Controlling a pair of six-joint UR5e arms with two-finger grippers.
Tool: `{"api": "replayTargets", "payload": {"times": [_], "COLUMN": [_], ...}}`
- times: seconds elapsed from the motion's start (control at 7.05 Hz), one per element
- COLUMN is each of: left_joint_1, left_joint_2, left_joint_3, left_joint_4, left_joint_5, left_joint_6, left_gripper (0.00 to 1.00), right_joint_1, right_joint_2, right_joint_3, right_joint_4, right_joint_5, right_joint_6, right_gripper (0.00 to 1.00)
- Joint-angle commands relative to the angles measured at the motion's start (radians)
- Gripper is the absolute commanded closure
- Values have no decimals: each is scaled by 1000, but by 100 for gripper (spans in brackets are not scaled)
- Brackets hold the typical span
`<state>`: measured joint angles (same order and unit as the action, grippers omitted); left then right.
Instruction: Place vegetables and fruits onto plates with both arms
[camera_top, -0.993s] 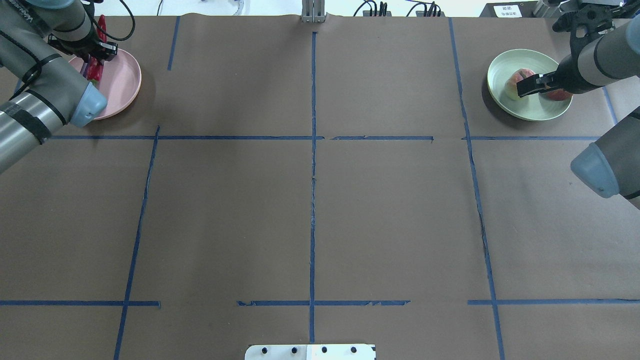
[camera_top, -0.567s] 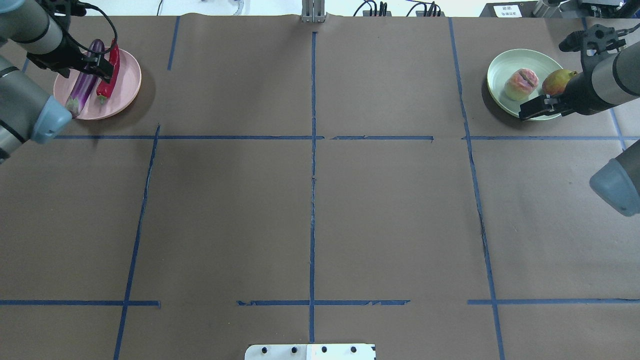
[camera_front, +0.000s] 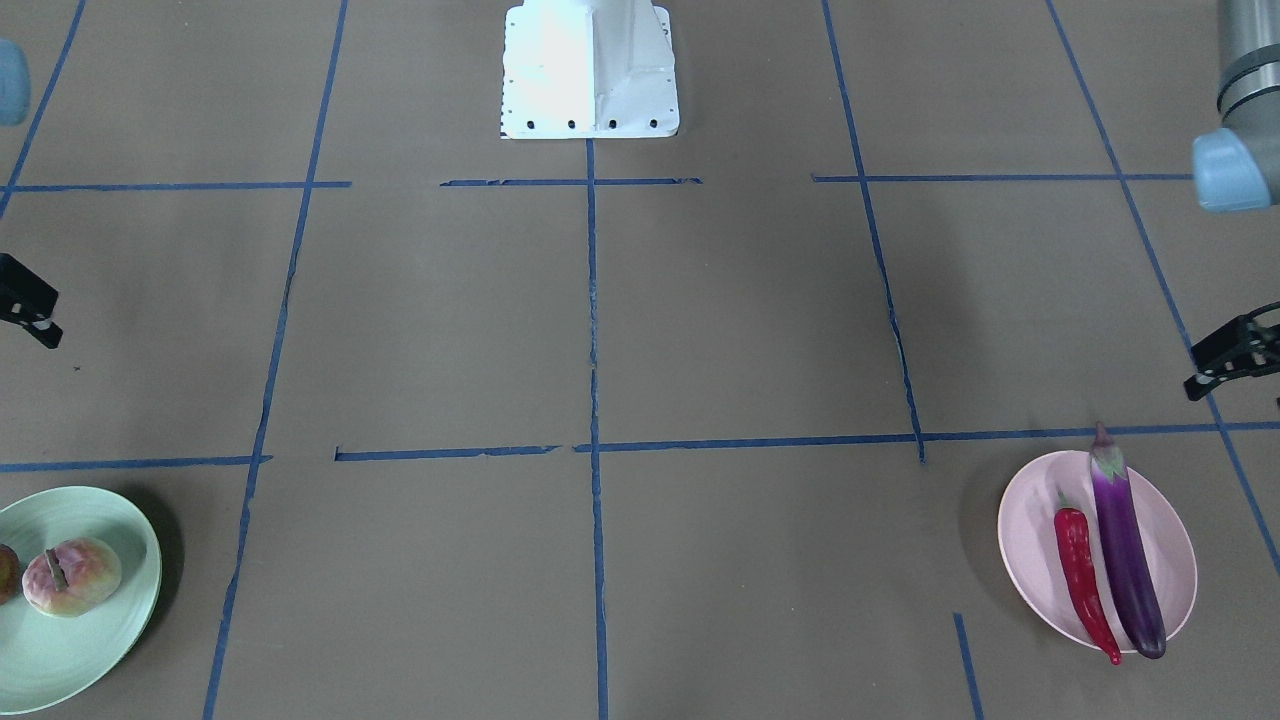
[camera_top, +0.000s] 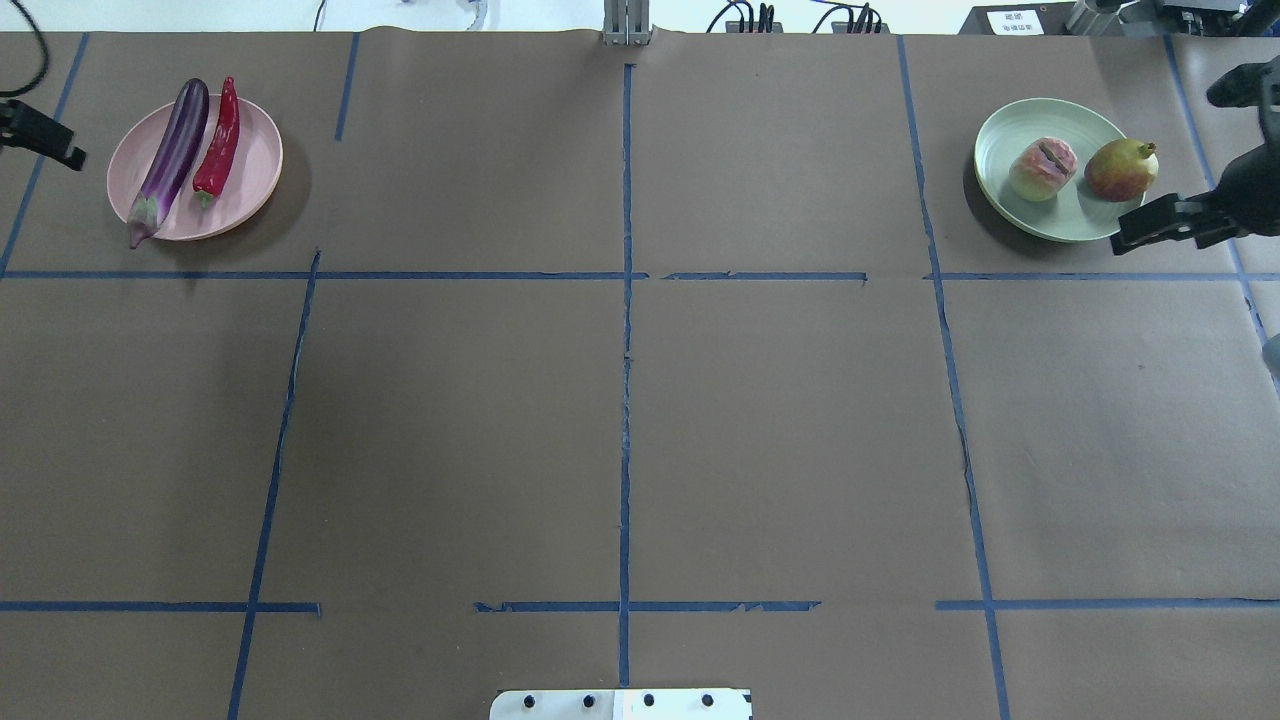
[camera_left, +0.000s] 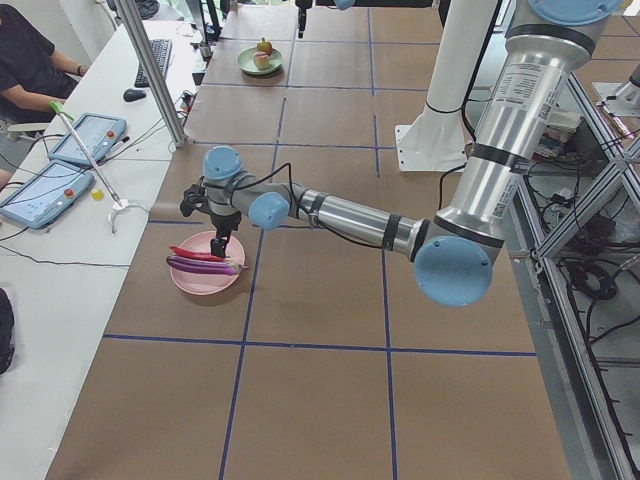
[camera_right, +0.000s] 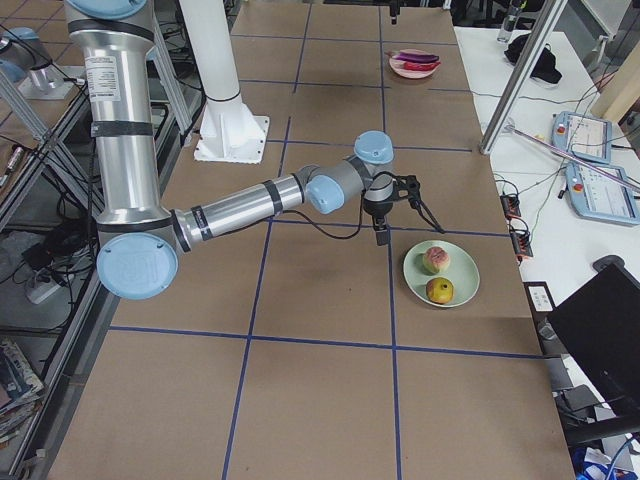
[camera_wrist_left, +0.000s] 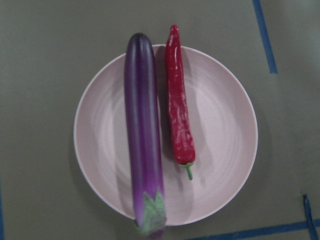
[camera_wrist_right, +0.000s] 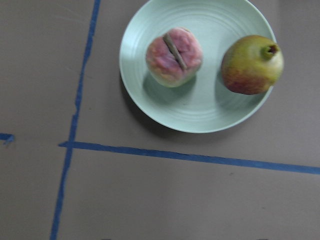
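Observation:
The purple eggplant and the red chili lie side by side on the pink plate at the far left. They fill the left wrist view: eggplant, chili. The peach and the pomegranate-like fruit sit on the mint green plate at the far right, and also show in the right wrist view, peach, fruit. My left gripper is off the pink plate's left side, open and empty. My right gripper is by the green plate's near right rim, open and empty.
The white base block stands at the table's near edge in the middle. Blue tape lines divide the brown table. Cables and plugs run along the far edge. A side desk with tablets and a seated operator lie beyond.
Both grippers have drawn back from over their plates towards the table's outer sides. The chili and the pomegranate-like fruit, covered before, now lie in full view on the plates.

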<state>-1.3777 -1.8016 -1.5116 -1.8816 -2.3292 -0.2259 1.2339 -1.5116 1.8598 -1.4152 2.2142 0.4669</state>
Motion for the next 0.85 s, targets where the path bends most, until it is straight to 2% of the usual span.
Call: {"api": "replayTargets", "payload": {"times": [0.0, 0.14, 0.28, 0.43, 0.57, 0.71], "left_joint_1": [-136, -177, -229, -254, -254, -253], "left_joint_2": [82, 84, 108, 108, 113, 97], "left_joint_3": [-2, -2, 1, -21, -59, -74], "left_joint_4": [9, 75, 184, 287, 373, 447], "left_joint_5": [-48, -50, -89, -123, -114, -113], "left_joint_6": [216, 293, 419, 428, 425, 424], "left_gripper": [0, 1, 1, 0, 0, 0], "right_joint_1": [173, 227, 263, 286, 338, 338], "right_joint_2": [-34, -74, -141, -206, -243, -264], "right_joint_3": [33, 57, 82, 99, 96, 97], "right_joint_4": [-207, -275, -290, -283, -287, -280], "right_joint_5": [21, 21, 28, 60, 143, 189], "right_joint_6": [-310, -414, -492, -510, -524, -525], "right_gripper": [0, 0, 0, 0, 0, 0]}}
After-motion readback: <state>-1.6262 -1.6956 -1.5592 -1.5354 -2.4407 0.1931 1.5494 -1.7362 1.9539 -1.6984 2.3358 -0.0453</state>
